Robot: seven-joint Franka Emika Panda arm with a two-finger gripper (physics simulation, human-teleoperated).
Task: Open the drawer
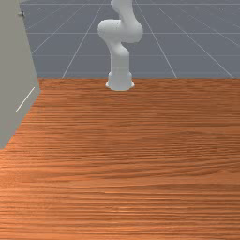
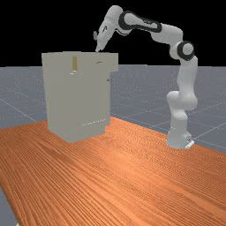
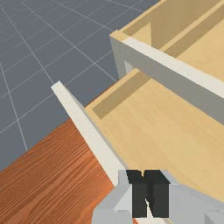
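Pale wood lines the drawer (image 3: 153, 127), which stands pulled out from the grey cabinet (image 2: 75, 101), with its bottom board and part of its side wall (image 3: 120, 94) exposed. In the far view the pulled-out part juts from the top of the cabinet toward the base of the arm (image 2: 188, 79). The gripper (image 3: 148, 192) is over the drawer front (image 3: 86, 127), its fingers (image 3: 139, 201) almost meeting, with only a sliver between them. I see nothing held there, and cannot tell whether the tips touch the panel.

The drawer looks light for its size, a thin-walled box behind a stiff, straight panel. It should slide rather than lift, so the pull wants to run level and square to the cabinet; a slanting tug could make it bind. Its flat faces may be slippery under small pads. If more travel is wanted, the best hold is probably the top edge of the drawer front near its middle, one finger on each side, or the tips hooked behind it and drawn outward. Pulling at a corner would likely twist it. Nothing about it seems fragile, though pressing down hard could strain the runners. I judge the opening well advanced; at most a short, gentle pull remains.
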